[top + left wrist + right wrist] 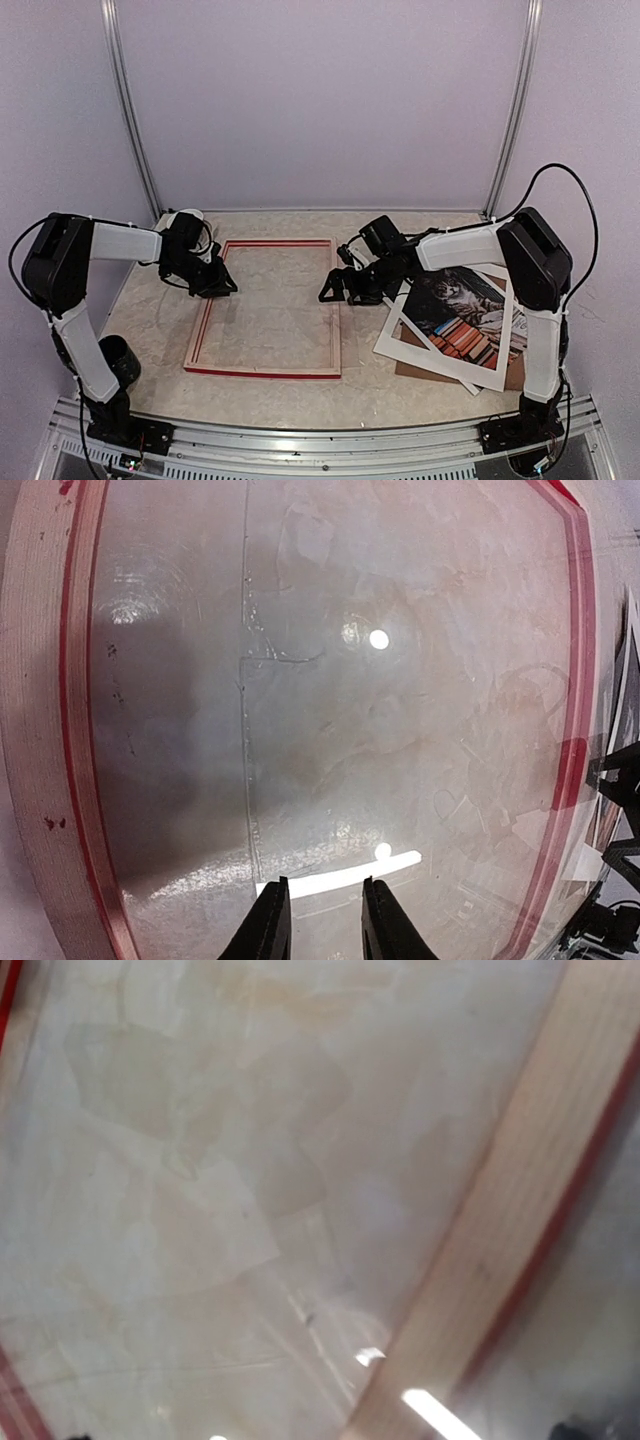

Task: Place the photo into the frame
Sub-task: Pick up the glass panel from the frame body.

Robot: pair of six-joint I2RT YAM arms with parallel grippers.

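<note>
My left tool (212, 282) is narrow. Its fingers (268, 925) stand a small gap apart with nothing between them. It hangs over the frame (265, 368) near the far left corner, just inside the left rail. I can't tell whether it touches.

My right tool (335, 288) is spread wide and holds nothing. It sits at the frame's right rail, and contact is unclear. My right wrist view shows only the pale rail crossing diagonally, not the fingers.

The frame lies flat mid-tabletop (400, 395), pale wood back up, with a red edge showing.

The photo (455, 320) lies face up to the right of the frame, skewed, cat and books visible. It rests on the brown backing board (412, 366), just beside my right tool, not gripped.
</note>
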